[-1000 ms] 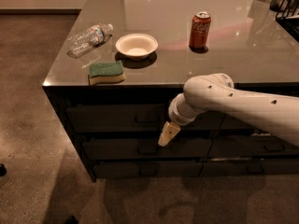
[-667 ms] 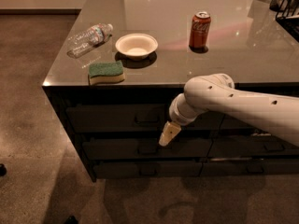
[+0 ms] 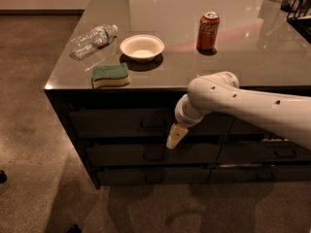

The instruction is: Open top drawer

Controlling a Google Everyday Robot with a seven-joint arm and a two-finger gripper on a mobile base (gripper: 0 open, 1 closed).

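In the single camera view, the top drawer sits in the centre-left of the frame, directly under the edge of the glossy surface. Its front looks flush with the shallower drawer front beneath it, so I judge it not yet opened. The end effector hangs from the white arm that enters from the right. It points downward in front of the drawer's lower right part, just right of and slightly below the small loop handle; it appears apart from the handle. Whether the gripper is wide or narrow I cannot tell. Reaching the handle, gripping it and pulling all seem left to do. The drawer front faces the lower edge of the frame. Its long axis runs left to right, as does the handle's.
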